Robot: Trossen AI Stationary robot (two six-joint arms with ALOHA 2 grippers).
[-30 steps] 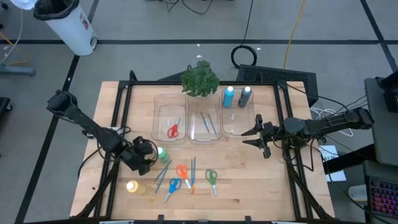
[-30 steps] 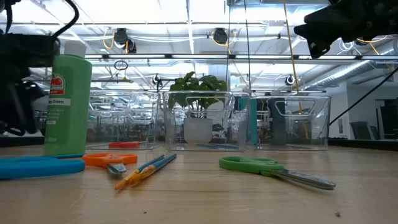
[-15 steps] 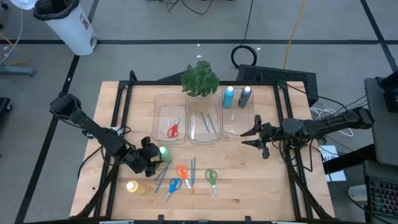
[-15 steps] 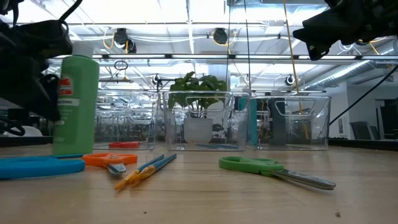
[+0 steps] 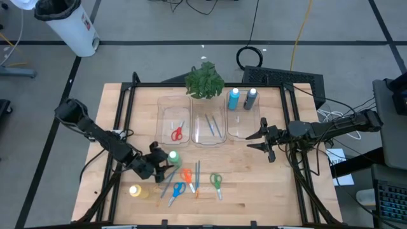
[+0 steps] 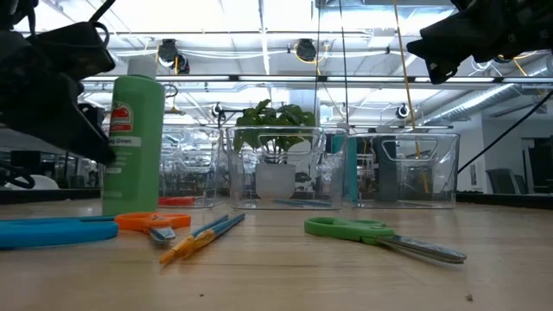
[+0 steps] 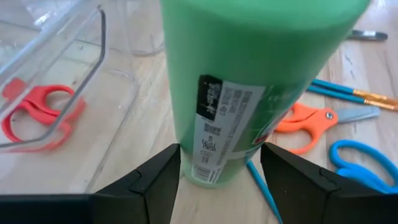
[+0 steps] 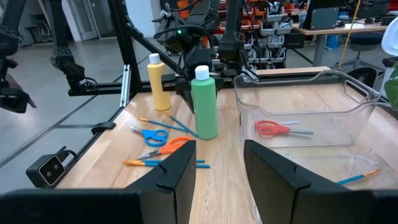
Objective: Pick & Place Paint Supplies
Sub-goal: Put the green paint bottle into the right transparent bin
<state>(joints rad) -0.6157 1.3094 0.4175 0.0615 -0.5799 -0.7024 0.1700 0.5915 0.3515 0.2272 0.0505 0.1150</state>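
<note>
The green paint bottle (image 5: 173, 155) (image 6: 134, 147) stands upright between the fingers of my left gripper (image 5: 159, 166) (image 7: 219, 177), which is part open, not yet closed on it. Its base rests on the table. My right gripper (image 5: 254, 140) (image 8: 217, 168) is open in the air by the right bin's (image 5: 243, 124) near right corner, touching nothing. On the table lie orange scissors (image 5: 186, 175), blue scissors (image 5: 178, 188), green scissors (image 5: 216, 181) and brushes (image 5: 197, 175). A yellow bottle (image 5: 135, 190) stands near the left. My left gripper has the green bottle's body (image 7: 211, 155) between its two open fingers (image 7: 155, 180), one on each side about halfway up. The fingers come slanting down from the table's left. The bottle stays upright, not yet held.
Three clear bins stand in a row: the left bin (image 5: 166, 111) holds red scissors (image 5: 177, 133), the middle bin (image 5: 202, 113) holds brushes (image 5: 213, 126). A light blue bottle (image 5: 234, 98) and a dark bottle (image 5: 250, 98) stand in the right bin, beside a plant (image 5: 205, 81).
My left gripper has moved toward the table's right, nudging the green bottle along. The bottle has stayed upright and now stands closer to the orange scissors and brushes.
</note>
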